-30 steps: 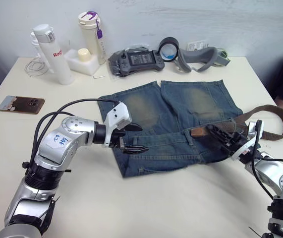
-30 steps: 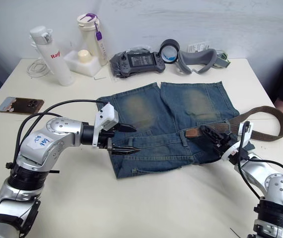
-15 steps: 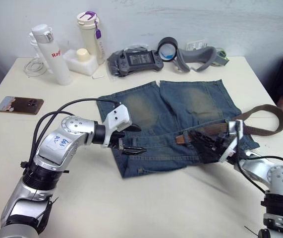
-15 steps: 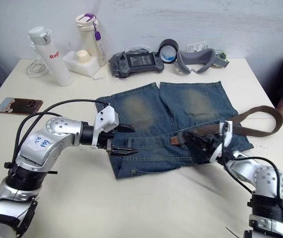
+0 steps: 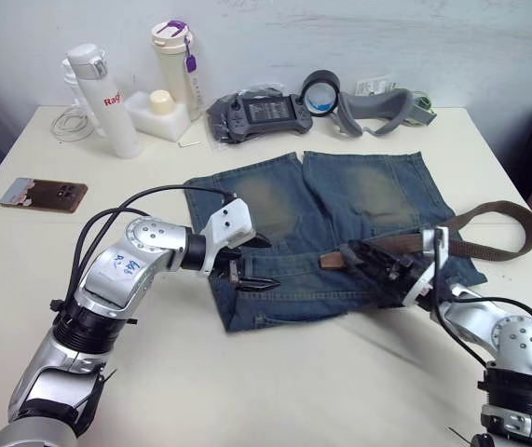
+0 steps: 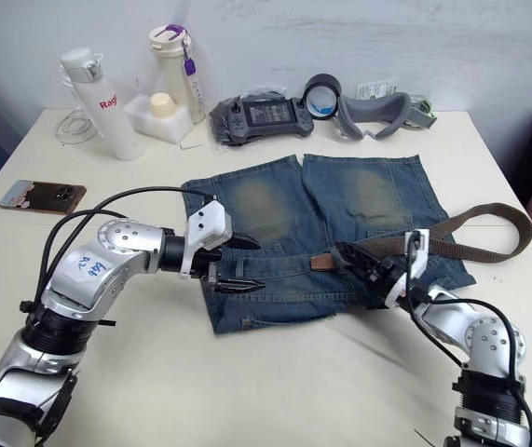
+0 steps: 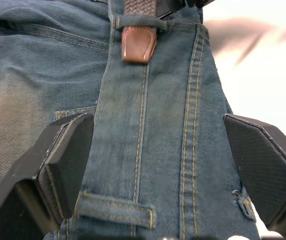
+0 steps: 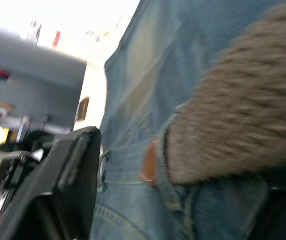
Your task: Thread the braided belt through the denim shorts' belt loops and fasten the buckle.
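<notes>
The denim shorts [image 5: 326,233] lie flat mid-table, waistband toward the robot. The braided belt [image 5: 484,219] loops off at 3 o'clock; its tan leather tip [image 7: 138,44] pokes just past one of the belt loops [image 7: 138,22]. The right gripper [image 5: 377,265] releases the strap at the waistband. At 9 o'clock, the left gripper [image 5: 247,265] hovers with fingers [image 7: 65,160] spread across the waistband, near another loop.
</notes>
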